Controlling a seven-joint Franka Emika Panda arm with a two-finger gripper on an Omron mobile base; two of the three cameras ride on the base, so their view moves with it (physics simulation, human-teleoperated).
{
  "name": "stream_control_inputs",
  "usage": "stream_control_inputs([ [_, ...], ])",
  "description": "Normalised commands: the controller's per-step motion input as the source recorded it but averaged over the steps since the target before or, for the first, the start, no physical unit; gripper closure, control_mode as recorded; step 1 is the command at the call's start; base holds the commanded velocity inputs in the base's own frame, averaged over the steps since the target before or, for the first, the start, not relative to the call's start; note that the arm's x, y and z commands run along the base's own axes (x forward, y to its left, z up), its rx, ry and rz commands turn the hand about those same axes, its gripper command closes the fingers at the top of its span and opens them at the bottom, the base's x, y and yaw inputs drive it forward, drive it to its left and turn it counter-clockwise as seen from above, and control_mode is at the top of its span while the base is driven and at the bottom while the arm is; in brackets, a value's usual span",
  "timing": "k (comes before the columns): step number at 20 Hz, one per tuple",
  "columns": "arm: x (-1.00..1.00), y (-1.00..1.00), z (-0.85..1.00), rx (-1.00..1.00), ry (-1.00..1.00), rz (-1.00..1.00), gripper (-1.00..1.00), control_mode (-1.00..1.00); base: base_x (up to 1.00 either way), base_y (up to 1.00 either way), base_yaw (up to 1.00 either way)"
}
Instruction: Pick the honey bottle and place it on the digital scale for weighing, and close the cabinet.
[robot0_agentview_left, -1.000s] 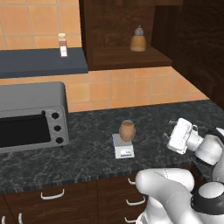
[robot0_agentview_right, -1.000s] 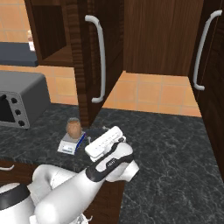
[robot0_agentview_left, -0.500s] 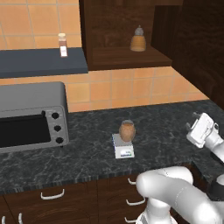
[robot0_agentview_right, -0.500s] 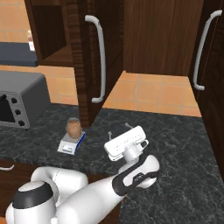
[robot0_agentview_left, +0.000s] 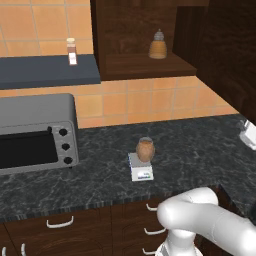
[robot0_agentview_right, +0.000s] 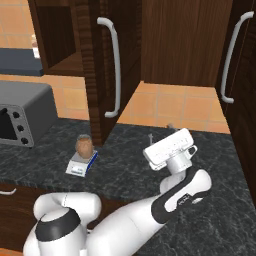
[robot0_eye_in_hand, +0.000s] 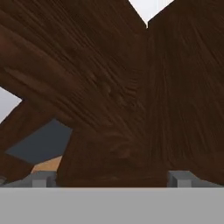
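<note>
The honey bottle (robot0_agentview_left: 145, 149) stands upright on the digital scale (robot0_agentview_left: 140, 170), so weighing looks done. I've aimed my gripper (robot0_agentview_right: 169, 127) up at the cabinet's (robot0_agentview_right: 170, 42) open door (robot0_agentview_right: 106, 70), probably to push it; the fingers are spread, holding nothing.

No legible text, brand, number or sign is found. The digital scale (robot0_agentview_left: 140, 170) carries a white front panel with a small dark display, its content too small to read. The slim bottle (robot0_agentview_left: 72, 51) on the far left shelf bears a white label, which shows blank at this resolution.
</note>
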Motion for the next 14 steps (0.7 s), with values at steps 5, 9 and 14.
stream_control_inputs([
  [5,-0.31,0.11,1.00,0.00,-0.15,0.00,-1.00,-1.00,0.00,0.00,0.00],
  [9,-0.68,0.65,0.86,0.00,-0.06,0.05,-1.00,-1.00,0.00,0.00,0.00],
  [14,-0.44,1.00,0.71,-0.08,-0.05,0.01,-1.00,-1.00,0.00,0.00,0.00],
])
